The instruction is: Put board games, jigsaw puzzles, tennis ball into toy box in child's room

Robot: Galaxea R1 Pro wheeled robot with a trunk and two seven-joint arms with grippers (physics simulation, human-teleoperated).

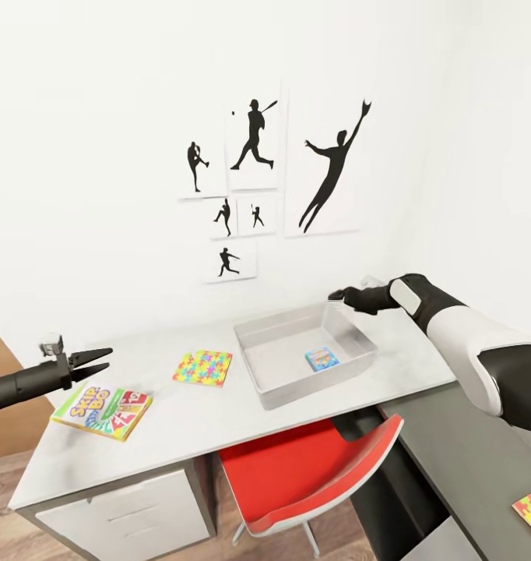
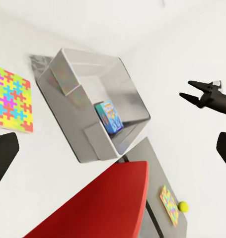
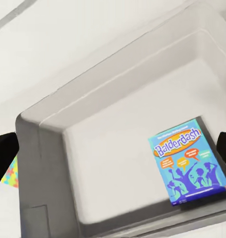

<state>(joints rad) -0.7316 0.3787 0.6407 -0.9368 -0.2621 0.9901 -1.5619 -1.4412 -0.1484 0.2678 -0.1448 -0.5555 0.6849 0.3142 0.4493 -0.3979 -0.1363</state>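
Observation:
The grey toy box (image 1: 316, 388) stands on the pale table (image 1: 219, 425), with a blue Balderdash board game (image 1: 321, 359) lying inside it. My right gripper (image 1: 337, 296) hovers open and empty above the box's far right corner; its wrist view looks down on the Balderdash box (image 3: 189, 166). Left of the toy box lies a jigsaw puzzle (image 1: 203, 367). Further left is the Skip-Bo board game (image 1: 102, 411), with my left gripper (image 1: 108, 359) open just above its far edge. A second jigsaw puzzle (image 2: 169, 204) and the yellow tennis ball (image 2: 183, 207) rest on the lower dark section.
A red chair (image 1: 312, 475) is pushed under the table's front edge below the toy box. White drawers (image 1: 125, 514) sit under the table's left end. The dark grey section (image 1: 468, 460) runs along the right. The wall with baseball silhouettes (image 1: 254, 140) is close behind.

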